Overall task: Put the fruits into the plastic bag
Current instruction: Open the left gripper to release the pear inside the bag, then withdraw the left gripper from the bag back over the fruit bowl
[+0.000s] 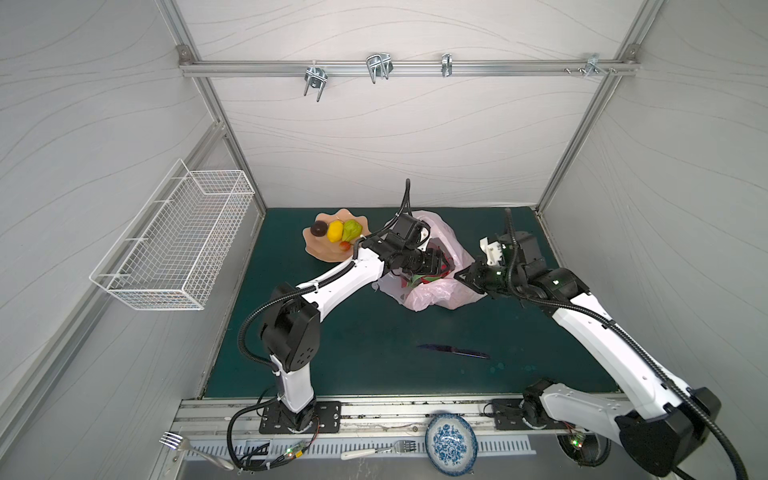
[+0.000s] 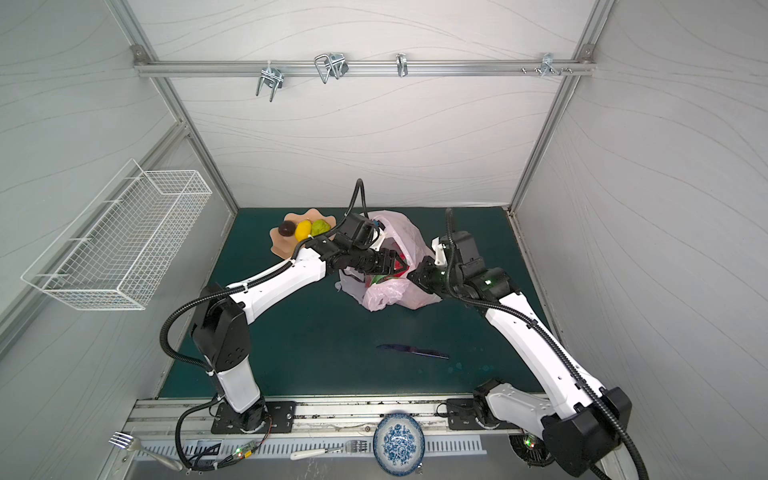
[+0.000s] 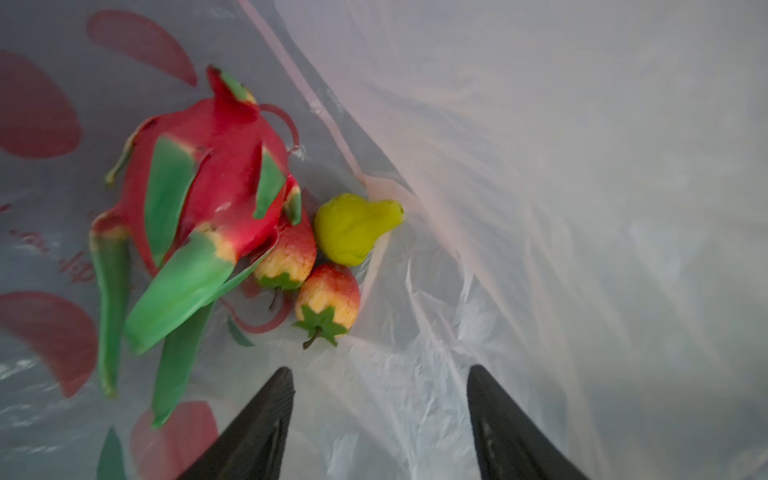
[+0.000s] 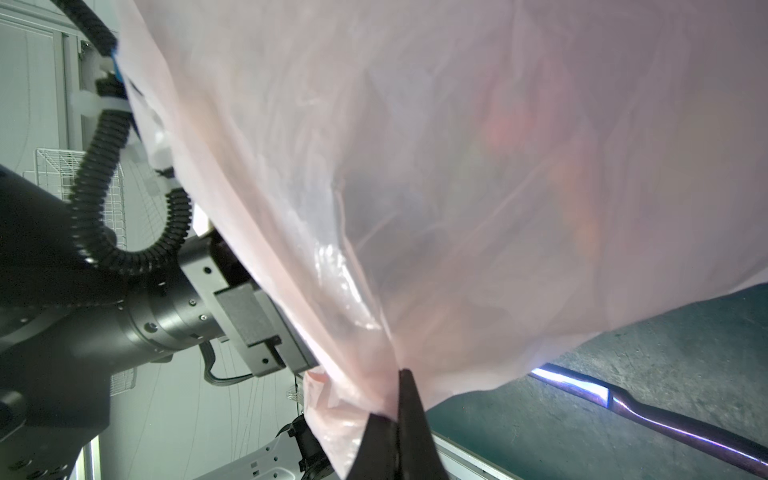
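In both top views the plastic bag (image 1: 436, 293) sits mid-tabletop (image 1: 332, 353), and the scalloped bowl (image 1: 322, 255) beside it holds a dark round fruit (image 1: 319, 228), a lemon (image 1: 335, 231), a green pear (image 1: 351, 230) and a small red fruit (image 1: 344, 245), all left to move. Left wrist view, inside the bag: dragon fruit (image 3: 208, 183), two strawberries (image 3: 286, 257) and a small pear (image 3: 353, 228) already in, with the left claw (image 3: 380, 374) over them, jaws apart and empty. Right wrist view: the right claw (image 4: 401, 399) is clamped on the bag's edge, holding it up.
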Controlling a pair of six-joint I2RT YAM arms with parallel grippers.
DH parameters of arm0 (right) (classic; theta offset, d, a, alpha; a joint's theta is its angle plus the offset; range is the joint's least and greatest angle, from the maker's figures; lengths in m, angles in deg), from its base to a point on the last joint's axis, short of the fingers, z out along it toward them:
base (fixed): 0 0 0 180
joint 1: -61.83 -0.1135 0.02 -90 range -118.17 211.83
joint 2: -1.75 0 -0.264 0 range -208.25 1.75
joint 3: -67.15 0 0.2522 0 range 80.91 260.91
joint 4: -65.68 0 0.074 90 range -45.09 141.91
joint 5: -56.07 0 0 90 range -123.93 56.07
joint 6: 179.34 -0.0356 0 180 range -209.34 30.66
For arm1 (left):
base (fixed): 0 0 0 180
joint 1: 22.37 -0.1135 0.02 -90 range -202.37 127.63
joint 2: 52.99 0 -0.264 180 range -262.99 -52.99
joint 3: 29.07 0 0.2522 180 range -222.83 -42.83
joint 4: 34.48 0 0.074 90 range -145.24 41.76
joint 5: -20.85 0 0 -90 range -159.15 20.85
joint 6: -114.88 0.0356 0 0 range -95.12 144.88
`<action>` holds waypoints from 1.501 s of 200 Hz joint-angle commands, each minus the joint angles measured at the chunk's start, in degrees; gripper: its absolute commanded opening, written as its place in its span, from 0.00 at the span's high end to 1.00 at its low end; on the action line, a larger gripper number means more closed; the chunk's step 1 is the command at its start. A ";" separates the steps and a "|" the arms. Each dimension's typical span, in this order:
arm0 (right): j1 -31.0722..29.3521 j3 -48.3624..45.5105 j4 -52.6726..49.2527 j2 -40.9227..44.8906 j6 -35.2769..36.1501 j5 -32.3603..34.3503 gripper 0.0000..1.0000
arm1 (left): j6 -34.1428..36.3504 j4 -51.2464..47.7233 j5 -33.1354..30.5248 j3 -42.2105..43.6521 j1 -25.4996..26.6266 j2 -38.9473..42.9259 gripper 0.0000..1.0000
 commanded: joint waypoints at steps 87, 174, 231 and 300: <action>0.91 -0.41 3.12 0.20 -1.76 0.42 1.00 | 16.87 -15.02 3.27 7.91 -3.89 11.63 0.33; 1.13 -0.69 4.32 -0.14 -2.19 0.77 1.00 | 20.04 -17.03 4.83 15.72 -6.55 20.90 0.33; 1.39 -1.11 4.32 0.16 -2.39 1.05 1.00 | 11.71 -10.91 10.21 22.75 -14.27 31.32 0.33; 1.57 -1.48 4.23 0.68 -2.38 0.89 1.00 | 2.30 -9.16 0.79 21.05 -21.21 34.54 0.33</action>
